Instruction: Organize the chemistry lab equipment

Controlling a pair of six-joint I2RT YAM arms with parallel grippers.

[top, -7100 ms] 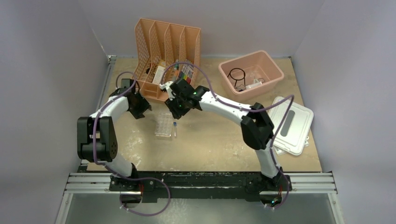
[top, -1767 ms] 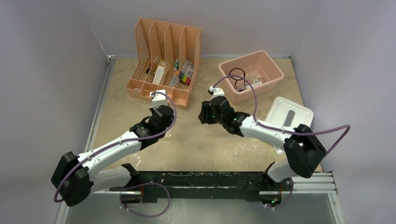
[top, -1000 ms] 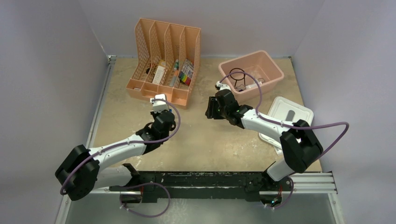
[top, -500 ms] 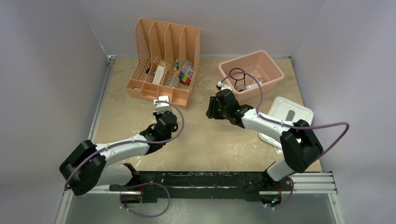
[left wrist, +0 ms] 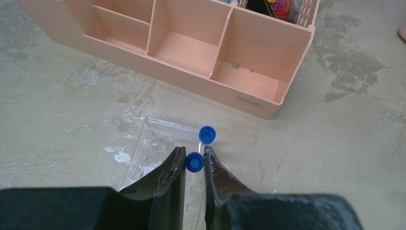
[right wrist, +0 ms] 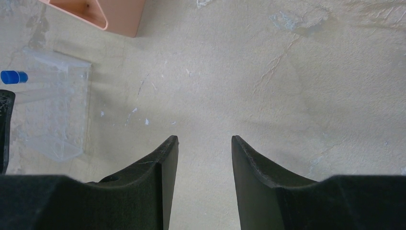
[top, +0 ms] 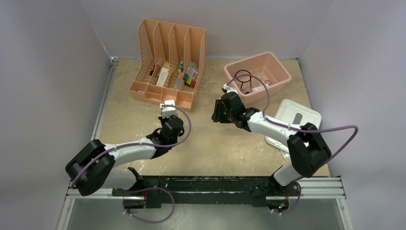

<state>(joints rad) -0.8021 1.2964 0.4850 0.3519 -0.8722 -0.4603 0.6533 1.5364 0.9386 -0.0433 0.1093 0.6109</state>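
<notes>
In the left wrist view my left gripper (left wrist: 194, 157) is shut on a blue-capped clear tube (left wrist: 194, 162), held upright over the clear tube rack (left wrist: 154, 143). A second blue-capped tube (left wrist: 207, 134) stands at the rack's far right corner. My right gripper (right wrist: 205, 140) hangs open over bare table with nothing between its fingers. Its view shows the rack (right wrist: 56, 111) and a blue cap (right wrist: 11, 76) at the left. From above, the left arm hides the rack. A black wire ring (top: 243, 76) lies in the pink tub (top: 283, 73).
The peach file organizer (top: 168, 60) stands at the back left, its front trays (left wrist: 191, 45) just beyond the rack. The tub's white lid (top: 298, 125) lies at the right, under the right arm's forearm. Grey walls close in the table on three sides.
The left arm has swung a little right and risen with the tube held. The right arm has moved to the right.
</notes>
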